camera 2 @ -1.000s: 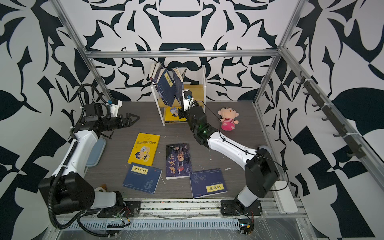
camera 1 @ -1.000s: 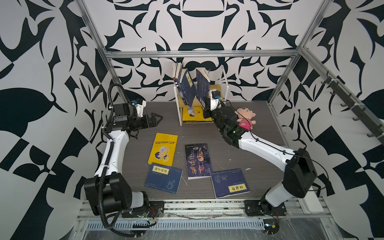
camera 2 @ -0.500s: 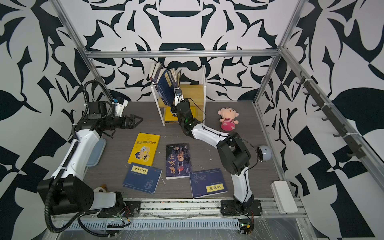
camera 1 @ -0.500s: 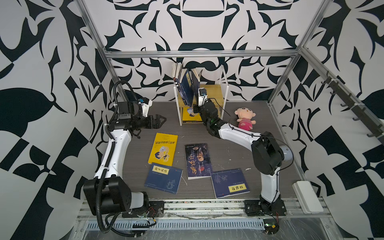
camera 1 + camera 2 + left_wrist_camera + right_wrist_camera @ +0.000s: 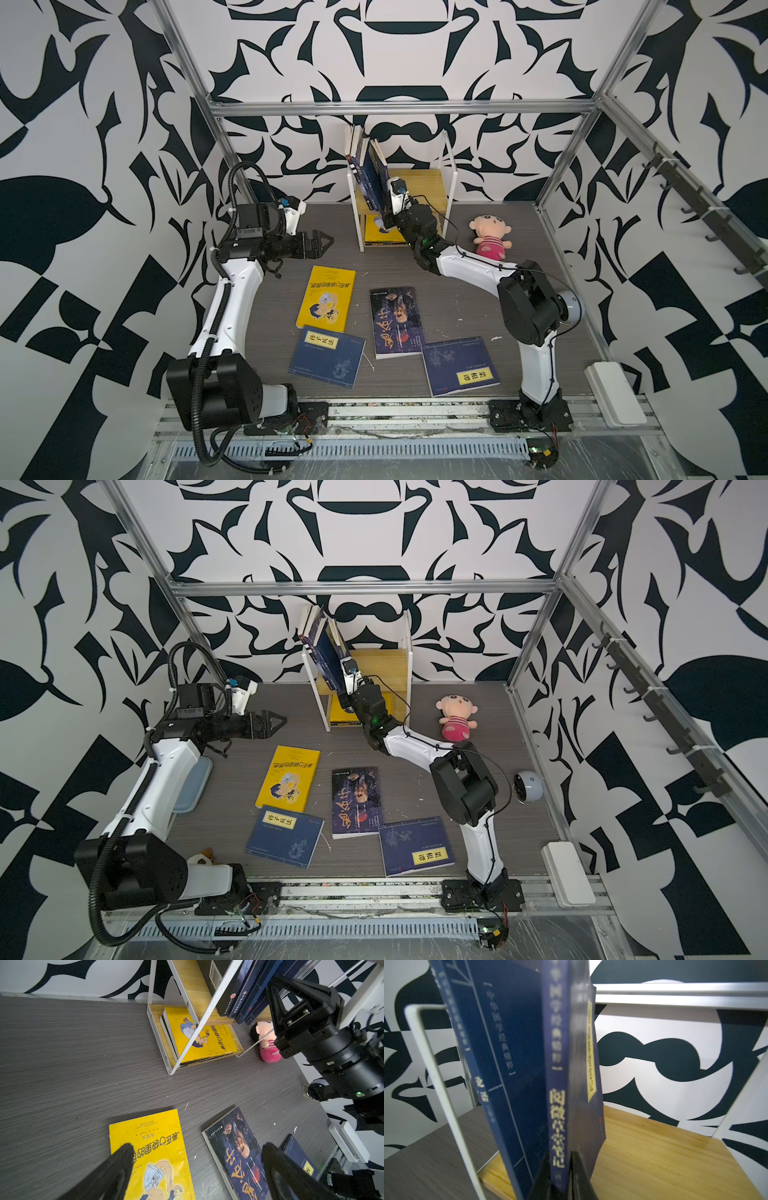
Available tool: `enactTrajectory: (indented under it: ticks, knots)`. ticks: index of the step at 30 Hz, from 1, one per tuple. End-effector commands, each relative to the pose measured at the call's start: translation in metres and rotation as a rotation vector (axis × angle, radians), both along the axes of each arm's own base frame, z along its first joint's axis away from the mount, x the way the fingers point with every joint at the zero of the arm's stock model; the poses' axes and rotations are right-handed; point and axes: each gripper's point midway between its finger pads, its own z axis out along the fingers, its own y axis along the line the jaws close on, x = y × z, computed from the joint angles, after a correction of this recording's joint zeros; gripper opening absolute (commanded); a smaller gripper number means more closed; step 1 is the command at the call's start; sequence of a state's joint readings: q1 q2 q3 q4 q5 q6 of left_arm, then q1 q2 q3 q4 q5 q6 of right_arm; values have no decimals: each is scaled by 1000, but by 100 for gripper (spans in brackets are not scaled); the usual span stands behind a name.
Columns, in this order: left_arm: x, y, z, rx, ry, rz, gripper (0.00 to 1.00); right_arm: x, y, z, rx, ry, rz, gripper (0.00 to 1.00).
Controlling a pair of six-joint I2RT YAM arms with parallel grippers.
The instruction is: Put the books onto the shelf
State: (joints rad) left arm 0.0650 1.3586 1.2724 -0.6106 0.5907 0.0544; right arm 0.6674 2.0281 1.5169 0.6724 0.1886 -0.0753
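Note:
The shelf (image 5: 451, 174) stands at the back middle in both top views. Several navy books (image 5: 368, 170) lean left on its upper board (image 5: 654, 1147), and a yellow one (image 5: 203, 1041) lies flat on the lower tier. My right gripper (image 5: 560, 1167) is shut on the spine of the outermost navy book (image 5: 556, 1064), which stands on that board. On the table lie a yellow book (image 5: 326, 297), a dark book with gold calligraphy (image 5: 397, 322) and two navy books (image 5: 328, 355) (image 5: 459, 368). My left gripper (image 5: 326, 241) hovers open above the yellow book (image 5: 153, 1157), holding nothing.
A pink plush doll (image 5: 490, 237) lies right of the shelf. A white box (image 5: 611, 390) sits at the front right corner and a round white device (image 5: 528, 787) by the right rail. A blue-lidded container (image 5: 193, 783) rests under my left arm.
My right gripper has swung left along the upper tier, bringing its navy book up against the leaning row. My left gripper has edged a little to the right.

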Motion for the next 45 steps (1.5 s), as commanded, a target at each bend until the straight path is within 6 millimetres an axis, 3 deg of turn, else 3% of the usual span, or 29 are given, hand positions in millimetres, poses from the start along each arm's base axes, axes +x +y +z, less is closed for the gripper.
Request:
enactTrajectory:
  ticks: [1,9,16,20,23,26,34,45]
  knots:
    - [-1,-2,11,5,-25,-16,100,-18,10,23,24,-42,97,18]
    - [-3,-2,10,11,-31,-21,100,-39,14,24,-7,-47,185,26]
    - [-3,-2,7,12,-26,-23,99,-60,-2,26,-46,-32,265,36]
    - [-2,-2,6,11,-23,-23,99,-54,-21,26,-20,31,329,56]
    - [-2,-2,6,10,-22,-24,99,-46,-24,20,-33,118,428,80]
    - [-2,-2,6,11,-23,-23,100,-36,-23,11,-46,172,494,92]
    - [-2,1,8,11,-26,-13,99,-17,-9,-8,-7,250,638,92]
    - [-3,-2,9,-12,-18,-19,99,-2,11,-16,57,306,722,77]
